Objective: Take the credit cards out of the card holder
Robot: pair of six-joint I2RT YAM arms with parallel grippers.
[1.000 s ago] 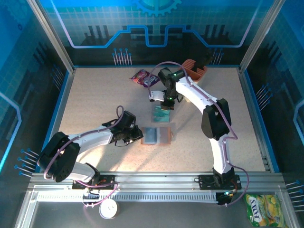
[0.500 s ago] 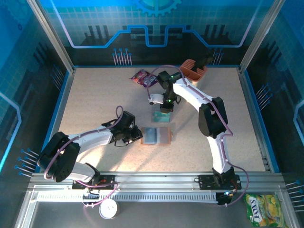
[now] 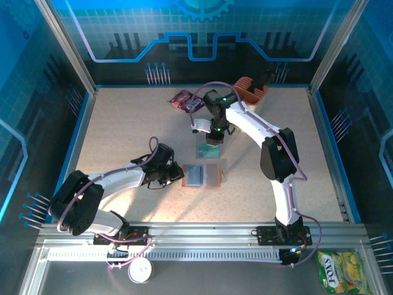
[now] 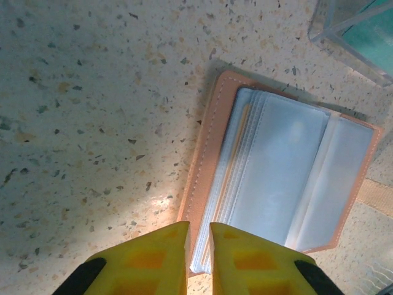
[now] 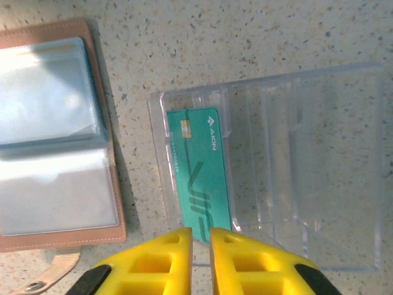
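Top external: card holder point(image 3: 201, 175) lies open and flat, long axis across table. Your nearer hand is left gripper point(image 4: 198, 246), at holder's left edge. Fingers nearly together over holder's corner; pinching or not, you cannot tell. Beyond holder's far side, right gripper point(image 5: 201, 246) hangs over clear tray point(image 5: 319, 153), teal card point(image 5: 199, 172) lying inside. Gap slim, grip unclear. No card shows in holder's left pockets.

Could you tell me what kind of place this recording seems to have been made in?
Probably a robot test cell: two arms bolted to an aluminium rail, a speckled tabletop walled by blue printed panels, and a staged card holder lying open.
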